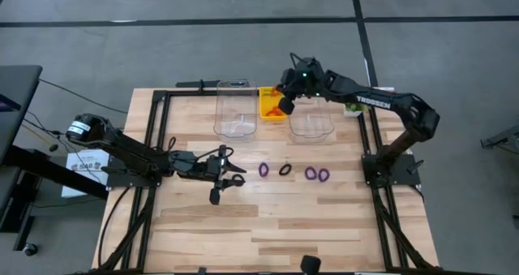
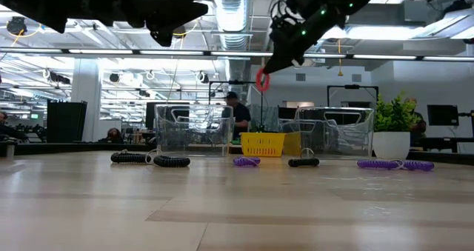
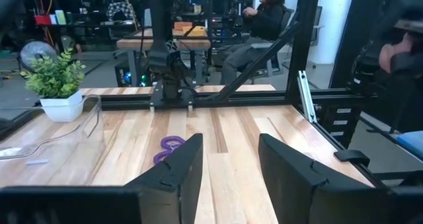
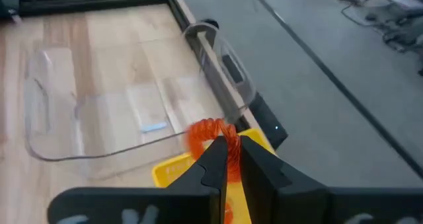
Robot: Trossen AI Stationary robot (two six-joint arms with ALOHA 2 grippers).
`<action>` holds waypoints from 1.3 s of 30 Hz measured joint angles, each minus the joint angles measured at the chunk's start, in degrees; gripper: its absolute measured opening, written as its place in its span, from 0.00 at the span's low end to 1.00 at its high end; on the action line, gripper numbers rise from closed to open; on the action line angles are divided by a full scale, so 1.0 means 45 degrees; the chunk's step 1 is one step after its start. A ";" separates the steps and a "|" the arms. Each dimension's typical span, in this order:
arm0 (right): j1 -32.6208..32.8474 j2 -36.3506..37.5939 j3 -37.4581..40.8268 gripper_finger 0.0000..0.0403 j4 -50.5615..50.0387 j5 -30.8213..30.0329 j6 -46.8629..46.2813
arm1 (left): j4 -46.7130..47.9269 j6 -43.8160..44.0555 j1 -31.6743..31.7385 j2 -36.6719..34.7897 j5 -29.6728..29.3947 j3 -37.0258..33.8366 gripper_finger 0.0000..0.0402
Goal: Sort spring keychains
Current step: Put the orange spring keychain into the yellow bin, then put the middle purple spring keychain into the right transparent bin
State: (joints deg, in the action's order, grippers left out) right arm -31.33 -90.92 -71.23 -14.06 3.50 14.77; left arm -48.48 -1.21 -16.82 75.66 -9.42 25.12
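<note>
Though raised over the yellow basket (image 1: 271,103), right tool (image 4: 228,159) around orange keychain (image 4: 210,133).

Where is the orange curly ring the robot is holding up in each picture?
High view: not visible, hidden under the right tool above the yellow basket.
Low view: the orange ring hangs from that tool, above the yellow basket.
Left wrist view: not in it.
Right wrist view: the ring sits between the tool's fingers.
Shared landmark: the yellow basket.
</note>
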 joint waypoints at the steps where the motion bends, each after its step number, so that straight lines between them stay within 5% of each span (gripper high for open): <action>1: 0.0047 -0.0159 -0.0019 0.07 0.0088 -0.0006 0.0136 | -0.0003 0.0000 -0.0002 0.0000 0.0002 -0.0016 0.36; 14: 0.0130 -0.1527 -0.0799 0.16 -0.0119 -0.0129 0.0052 | 0.0007 0.0000 0.0024 0.0000 0.0007 -0.0180 0.35; 27: 0.0423 -0.0862 -0.0784 0.27 -0.1287 -0.0134 0.0286 | 0.0007 0.0000 0.0024 0.0005 0.0007 -0.0180 0.35; 39: 0.4116 0.1438 -0.0784 0.23 -0.5983 -0.0095 0.1250 | 0.0007 0.0000 0.0024 0.0005 0.0007 -0.0180 0.35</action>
State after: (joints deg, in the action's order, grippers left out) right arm -12.81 -84.45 -74.76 -40.99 3.07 20.40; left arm -48.45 -1.21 -16.71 75.68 -9.39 24.32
